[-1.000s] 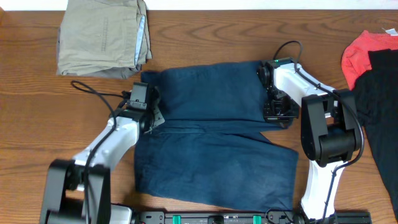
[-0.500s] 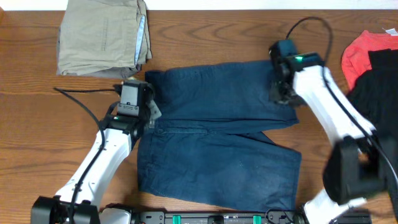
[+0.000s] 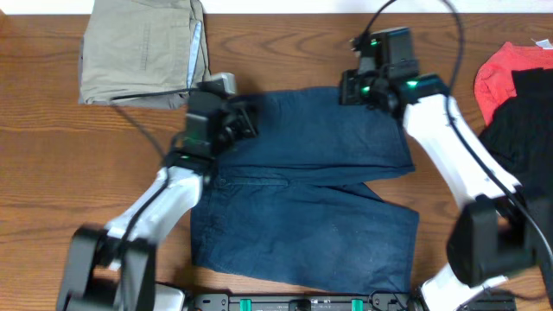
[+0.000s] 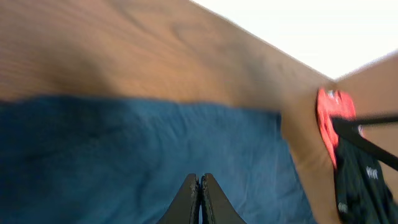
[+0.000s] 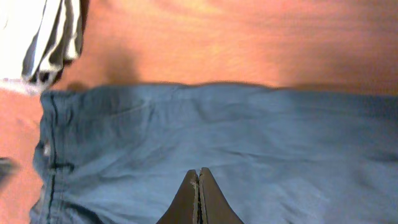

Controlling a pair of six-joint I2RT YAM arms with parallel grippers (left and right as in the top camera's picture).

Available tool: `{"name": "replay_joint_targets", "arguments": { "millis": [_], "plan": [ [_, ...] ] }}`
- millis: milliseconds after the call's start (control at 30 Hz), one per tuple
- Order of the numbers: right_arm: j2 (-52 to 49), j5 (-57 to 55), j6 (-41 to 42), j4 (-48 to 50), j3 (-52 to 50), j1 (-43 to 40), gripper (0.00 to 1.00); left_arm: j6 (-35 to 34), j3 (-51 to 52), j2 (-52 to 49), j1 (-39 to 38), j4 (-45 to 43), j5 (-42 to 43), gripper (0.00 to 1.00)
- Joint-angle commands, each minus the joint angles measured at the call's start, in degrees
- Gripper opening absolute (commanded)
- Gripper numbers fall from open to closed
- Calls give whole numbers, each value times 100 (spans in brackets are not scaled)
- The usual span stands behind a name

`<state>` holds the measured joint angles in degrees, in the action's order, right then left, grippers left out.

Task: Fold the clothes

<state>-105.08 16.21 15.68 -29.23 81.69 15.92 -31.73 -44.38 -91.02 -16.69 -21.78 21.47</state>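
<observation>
The clothes, dark navy shorts [image 3: 302, 199], lie flat in the middle of the table, one leg toward the back and the other toward the front. My left gripper [image 3: 249, 121] hovers over the back leg's left end, pointing right. It is shut with nothing between its fingers [image 4: 190, 196], and blue cloth [image 4: 112, 155] lies below it. My right gripper [image 3: 345, 88] is at the back edge of the same leg, pointing left. It is shut too, empty, above the cloth [image 5: 261, 137], whose waistband seam [image 5: 53, 155] shows at the left.
A folded khaki garment [image 3: 143, 52] lies at the back left, close to the left arm. A red garment [image 3: 505, 73] and a black one [image 3: 527, 147] lie at the right edge. Bare wood table [image 3: 52, 173] surrounds the shorts.
Both arms swung toward the back of the table. The left gripper moved from the shorts' left edge up and right. The right gripper left the leg's right end for its back edge.
</observation>
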Motion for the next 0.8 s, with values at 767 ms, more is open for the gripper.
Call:
{"name": "replay_joint_targets", "arguments": {
  "millis": [767],
  "plan": [
    [-1880, 966, 503, 542, 15, 162, 1, -437, -275, -2511, -509, -1600, 603, 6]
  ]
}}
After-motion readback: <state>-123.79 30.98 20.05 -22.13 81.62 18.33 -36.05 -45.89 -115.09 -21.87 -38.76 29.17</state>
